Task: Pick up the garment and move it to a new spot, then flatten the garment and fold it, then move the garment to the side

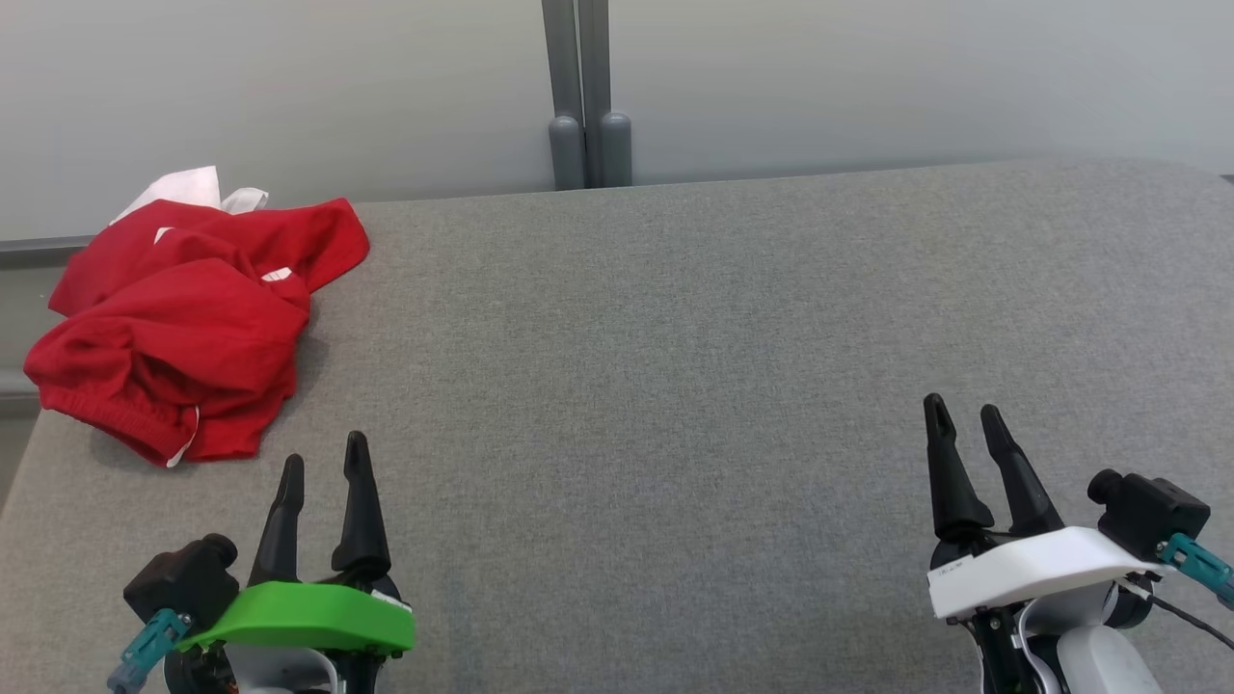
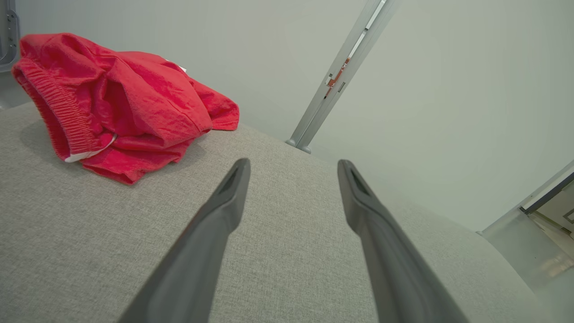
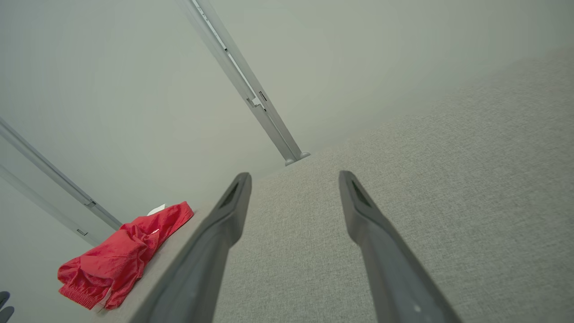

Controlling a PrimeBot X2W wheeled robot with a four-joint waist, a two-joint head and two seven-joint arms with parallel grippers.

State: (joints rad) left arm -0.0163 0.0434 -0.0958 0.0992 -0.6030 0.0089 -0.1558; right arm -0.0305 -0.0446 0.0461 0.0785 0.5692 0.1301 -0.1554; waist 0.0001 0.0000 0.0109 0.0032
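On the far left corner of the desk, a crumpled red garment, white cloth behind it, left gripper near, right gripper well apart, both pairs of fingers spread wide and empty, grey post behind, left wrist view shows the waistband.

White patch of garment partly behind red folds; post top beyond head view's upper edge.

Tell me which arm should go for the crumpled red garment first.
Left, probably. The left end effector hangs open close to the red garment, which lies crumpled at the left edge of the table. The right end effector, also open, is far across it.
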